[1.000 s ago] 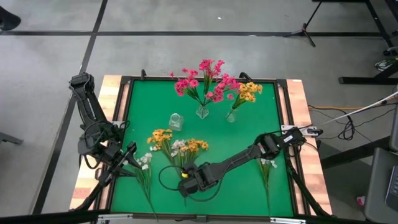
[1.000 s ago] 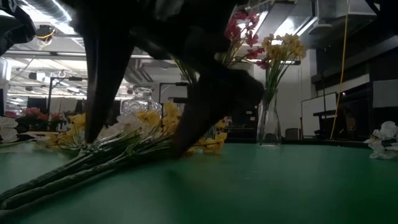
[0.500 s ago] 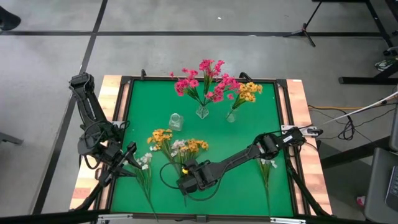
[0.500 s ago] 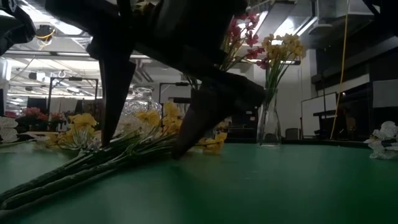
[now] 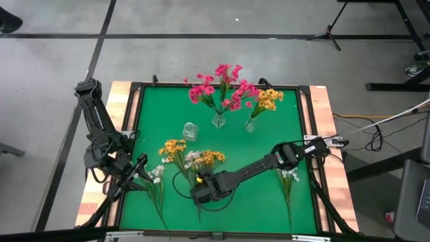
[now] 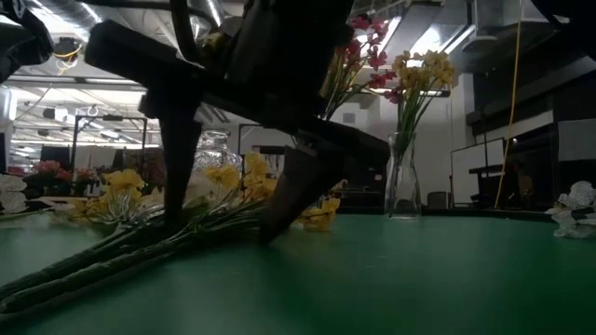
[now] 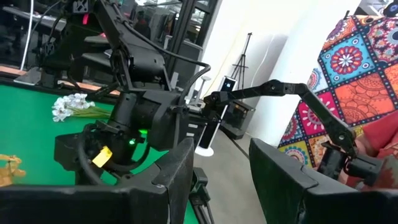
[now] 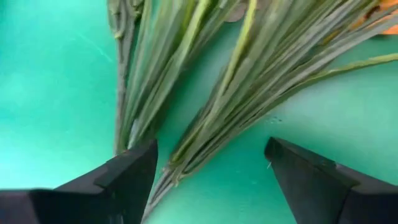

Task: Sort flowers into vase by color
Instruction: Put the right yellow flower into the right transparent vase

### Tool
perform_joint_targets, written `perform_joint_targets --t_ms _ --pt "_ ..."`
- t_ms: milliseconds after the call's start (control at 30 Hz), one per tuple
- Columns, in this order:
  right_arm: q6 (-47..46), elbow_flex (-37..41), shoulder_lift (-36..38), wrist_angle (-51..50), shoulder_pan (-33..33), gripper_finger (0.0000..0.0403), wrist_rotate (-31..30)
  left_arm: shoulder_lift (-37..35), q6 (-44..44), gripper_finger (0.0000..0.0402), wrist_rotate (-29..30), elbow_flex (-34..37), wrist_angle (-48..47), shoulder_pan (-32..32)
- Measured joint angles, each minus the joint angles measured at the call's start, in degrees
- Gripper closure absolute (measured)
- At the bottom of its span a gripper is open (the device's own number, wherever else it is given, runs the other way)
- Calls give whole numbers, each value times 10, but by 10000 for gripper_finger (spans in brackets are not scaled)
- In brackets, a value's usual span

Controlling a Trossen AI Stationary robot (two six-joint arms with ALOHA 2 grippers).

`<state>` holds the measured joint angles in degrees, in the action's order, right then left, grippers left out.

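A loose bunch of yellow and white flowers (image 5: 191, 160) lies on the green mat, its green stems (image 8: 205, 124) running toward the near edge. My right gripper (image 8: 211, 171) is open and slants down over those stems, one finger on each side, close to the mat (image 6: 219, 233). Pink flowers (image 5: 222, 91) stand in one vase (image 5: 218, 122) and yellow ones (image 5: 267, 99) in another vase (image 5: 250, 125). A third glass vase (image 5: 190, 131) holds nothing. My left gripper (image 5: 138, 167) waits open at the mat's left edge.
One white sprig (image 5: 156, 176) lies near the left gripper and another white sprig (image 5: 289, 178) near the right edge. A black border (image 5: 321, 121) frames the mat. Bare green mat (image 5: 255, 202) stretches along the near right.
My right gripper has moved a little toward the table's far left and sunk toward the stems, rolling somewhat about its own axis. It has stayed open, and its fingers now straddle the stems close to the mat. The flowers have not moved.
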<state>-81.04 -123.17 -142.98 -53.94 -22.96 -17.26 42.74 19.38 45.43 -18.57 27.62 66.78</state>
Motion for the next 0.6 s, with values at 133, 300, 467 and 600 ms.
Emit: perform_joint_targets --t_ms 133,300,467,600 --pt "0 -1 -3 -11 4 125 11 0 0 249 1 0 -1 0" --pt "1 0 -4 -17 5 178 6 0 0 249 1 0 -1 0" --pt "2 1 -4 -22 5 220 3 0 0 249 1 0 -2 0" --pt "2 1 -5 -35 5 258 3 0 0 249 2 0 -2 0"
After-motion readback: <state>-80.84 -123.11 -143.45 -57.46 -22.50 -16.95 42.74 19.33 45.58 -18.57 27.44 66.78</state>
